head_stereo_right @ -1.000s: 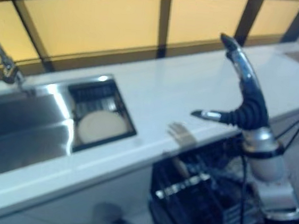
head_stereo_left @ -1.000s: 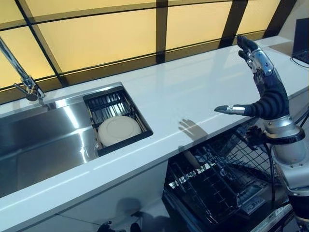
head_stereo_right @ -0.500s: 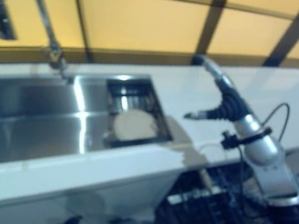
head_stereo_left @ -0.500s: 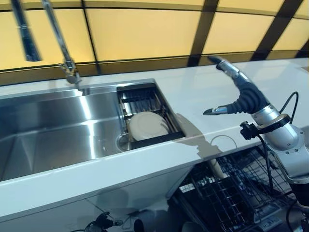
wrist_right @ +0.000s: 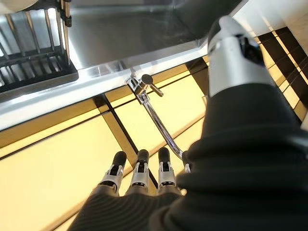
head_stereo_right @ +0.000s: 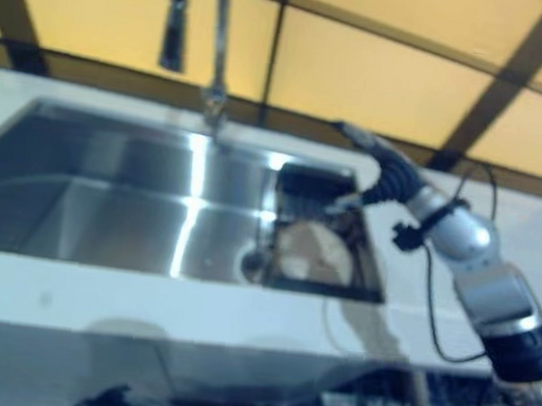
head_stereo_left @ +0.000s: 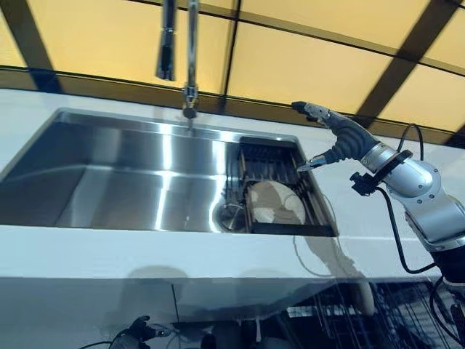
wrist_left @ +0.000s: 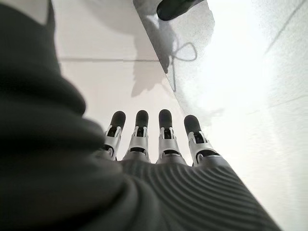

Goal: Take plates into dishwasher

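Plate point(head_stereo_left: 276, 203) lies in a dark rack point(head_stereo_left: 280, 189) at the sink's point(head_stereo_left: 131, 174) right end. Right hand point(head_stereo_left: 336, 140) hovers above the rack, fingers point(head_stereo_left: 309, 110) straight and spread, holding nothing.

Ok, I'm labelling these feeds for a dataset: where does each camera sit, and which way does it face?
Left eye view: on the head, looking down at the sink, the plate in the black rack; right hand open above the rack.
Right eye view: beside it, same scene.
Left wrist view: along the open left hand toward the pale floor.
Right wrist view: along the right hand toward the faucet and yellow panels.
Shared: sink, rack and faucet show in the eye views and the right wrist view.
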{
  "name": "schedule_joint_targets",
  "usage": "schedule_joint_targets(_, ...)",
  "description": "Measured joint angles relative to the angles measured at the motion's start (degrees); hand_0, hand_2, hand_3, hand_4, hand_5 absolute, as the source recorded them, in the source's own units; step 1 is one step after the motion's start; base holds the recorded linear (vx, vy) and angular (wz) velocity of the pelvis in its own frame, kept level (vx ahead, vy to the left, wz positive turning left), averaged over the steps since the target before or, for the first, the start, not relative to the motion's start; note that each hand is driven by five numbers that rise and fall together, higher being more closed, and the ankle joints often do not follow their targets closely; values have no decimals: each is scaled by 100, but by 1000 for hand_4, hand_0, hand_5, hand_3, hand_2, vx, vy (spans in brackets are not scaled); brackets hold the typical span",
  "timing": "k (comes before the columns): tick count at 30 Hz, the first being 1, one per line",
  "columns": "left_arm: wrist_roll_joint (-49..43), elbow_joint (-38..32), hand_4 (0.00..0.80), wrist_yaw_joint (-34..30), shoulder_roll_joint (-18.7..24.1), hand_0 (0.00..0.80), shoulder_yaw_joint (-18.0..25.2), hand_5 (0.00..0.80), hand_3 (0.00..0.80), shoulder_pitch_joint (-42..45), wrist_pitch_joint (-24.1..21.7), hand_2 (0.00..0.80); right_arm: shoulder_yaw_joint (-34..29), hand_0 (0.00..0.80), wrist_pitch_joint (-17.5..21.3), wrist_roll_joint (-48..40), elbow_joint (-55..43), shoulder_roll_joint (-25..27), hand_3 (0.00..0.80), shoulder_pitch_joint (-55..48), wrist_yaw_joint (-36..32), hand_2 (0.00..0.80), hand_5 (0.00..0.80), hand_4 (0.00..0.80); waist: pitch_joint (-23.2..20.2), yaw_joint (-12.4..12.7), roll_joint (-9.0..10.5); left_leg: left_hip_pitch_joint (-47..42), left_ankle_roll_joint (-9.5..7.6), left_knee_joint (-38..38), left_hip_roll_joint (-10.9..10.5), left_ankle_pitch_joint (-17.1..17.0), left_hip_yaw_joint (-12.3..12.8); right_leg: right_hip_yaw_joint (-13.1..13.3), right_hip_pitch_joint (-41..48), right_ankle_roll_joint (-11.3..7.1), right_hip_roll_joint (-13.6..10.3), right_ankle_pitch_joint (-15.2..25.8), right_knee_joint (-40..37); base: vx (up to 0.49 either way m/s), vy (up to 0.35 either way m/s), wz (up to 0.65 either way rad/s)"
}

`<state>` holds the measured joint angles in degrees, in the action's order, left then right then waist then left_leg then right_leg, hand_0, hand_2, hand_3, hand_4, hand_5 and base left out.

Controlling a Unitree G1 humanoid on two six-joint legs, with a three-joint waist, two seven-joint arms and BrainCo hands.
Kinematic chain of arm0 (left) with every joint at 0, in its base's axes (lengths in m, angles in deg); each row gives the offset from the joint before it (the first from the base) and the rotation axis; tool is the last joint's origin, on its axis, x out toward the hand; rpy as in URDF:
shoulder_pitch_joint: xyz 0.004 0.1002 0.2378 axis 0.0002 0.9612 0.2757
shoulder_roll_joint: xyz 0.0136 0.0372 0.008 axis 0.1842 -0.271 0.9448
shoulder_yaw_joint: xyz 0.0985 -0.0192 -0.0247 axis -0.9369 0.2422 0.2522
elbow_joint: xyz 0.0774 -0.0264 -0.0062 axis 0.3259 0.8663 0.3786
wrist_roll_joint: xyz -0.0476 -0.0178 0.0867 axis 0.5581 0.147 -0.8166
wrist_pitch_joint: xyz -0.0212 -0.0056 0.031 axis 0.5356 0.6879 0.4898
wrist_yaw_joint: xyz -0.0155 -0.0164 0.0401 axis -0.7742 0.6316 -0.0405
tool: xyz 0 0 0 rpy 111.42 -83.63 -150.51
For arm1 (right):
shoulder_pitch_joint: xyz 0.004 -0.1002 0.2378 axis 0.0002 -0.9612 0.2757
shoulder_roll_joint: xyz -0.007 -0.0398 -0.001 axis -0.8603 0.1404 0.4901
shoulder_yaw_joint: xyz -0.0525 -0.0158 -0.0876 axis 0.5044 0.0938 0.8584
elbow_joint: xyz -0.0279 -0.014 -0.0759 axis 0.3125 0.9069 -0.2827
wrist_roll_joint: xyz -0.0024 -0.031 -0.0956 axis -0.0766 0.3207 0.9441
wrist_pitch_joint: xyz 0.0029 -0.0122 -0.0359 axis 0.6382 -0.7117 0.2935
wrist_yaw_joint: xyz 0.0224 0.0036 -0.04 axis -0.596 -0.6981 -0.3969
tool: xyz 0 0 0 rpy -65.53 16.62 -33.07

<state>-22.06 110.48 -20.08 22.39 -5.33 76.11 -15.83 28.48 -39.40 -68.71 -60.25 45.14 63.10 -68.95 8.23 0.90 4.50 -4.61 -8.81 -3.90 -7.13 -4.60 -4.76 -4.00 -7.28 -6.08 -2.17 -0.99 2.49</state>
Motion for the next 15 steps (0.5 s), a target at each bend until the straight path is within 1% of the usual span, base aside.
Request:
schedule_joint_targets(2, -100, 0, 0, -53, 69, 0, 17, 0, 0, 4, 2, 0, 59, 0, -170, 52, 287, -6, 0, 187, -82, 0, 0, 0, 14, 10, -7, -78, 0, -58, -41, 0, -236, 156, 193, -20, 3, 126, -74, 169, -146, 51)
schedule_joint_targets(4, -100, 6, 0, -73, 90, 0, 42, 0, 0, 5, 1, 0, 88, 0, -283, 104, 475, -5, 0, 254, -212, 0, 0, 0, 14, 5, -1, -87, 11, -66, -46, 4, -413, 186, 319, -23, 41, 188, -230, 160, -162, 47)
schedule_joint_targets(6, -100, 10, 0, -101, 83, 0, 50, 0, 0, 30, -5, 0, 182, 0, -368, 115, 662, -5, 0, 265, -341, 0, 0, 0, 22, 45, 18, -160, 72, -68, -52, 42, -522, 182, 486, 13, 53, 334, -483, 151, -174, 30)
schedule_joint_targets(7, -100, 10, 0, -104, 76, 0, 113, 0, 0, 63, -5, 0, 247, 0, -396, 119, 754, -5, 0, 265, -421, 0, 0, 0, 17, 107, 37, -215, 119, -76, -54, 88, -538, 179, 579, 17, 43, 420, -588, 156, -193, 9)
schedule_joint_targets(8, -100, 9, 0, -104, 87, 0, 141, 0, 0, 70, -7, 0, 266, 0, -475, 139, 796, -6, 0, 266, -489, 0, 0, 0, 29, 178, 86, -260, 159, -80, -73, 130, -539, 172, 700, -7, 16, 536, -682, 134, -171, 8)
schedule_joint_targets(9, -100, 8, 0, -106, 130, 0, 145, 0, 0, 83, -14, 0, 312, 0, -532, 209, 818, -6, 0, 269, -567, 0, 0, 0, 35, 190, 199, -292, 211, -80, -135, 167, -584, 159, 836, -17, -50, 706, -735, 139, -189, 14)
schedule_joint_targets(10, -99, 9, 0, -105, 155, 0, 155, 0, 0, 95, -13, 0, 369, 0, -591, 229, 847, -9, 0, 275, -635, 0, 0, 0, 37, 194, 273, -304, 259, -74, -166, 200, -613, 158, 900, 232, -77, 841, -742, 145, -208, 27)
schedule_joint_targets(11, -102, -4, 0, -111, 144, 0, 189, 0, 0, 110, -19, 0, 459, 0, -638, 239, 944, -8, 0, 279, -748, 0, 0, 0, 43, 181, 267, -285, 342, -54, -83, 254, -594, 95, 919, 317, -9, 852, -740, 124, -190, 23)
schedule_joint_targets(13, -102, -17, 0, -111, 146, 0, 264, 0, 0, 126, -19, 0, 544, 0, -801, 338, 1086, -7, 0, 279, -933, 0, 0, 0, 53, 181, 274, -274, 384, -76, 39, 280, -449, -3, 920, 353, 90, 829, -739, 107, -176, 16)
schedule_joint_targets(15, -102, -30, 0, -111, 146, 0, 269, 0, 0, 176, -23, 0, 601, 0, -887, 347, 1210, -7, 0, 307, -1142, 0, 0, 0, 83, 189, 298, -269, 457, -86, 106, 318, -438, -60, 947, 416, 145, 778, -741, 81, -148, 2)
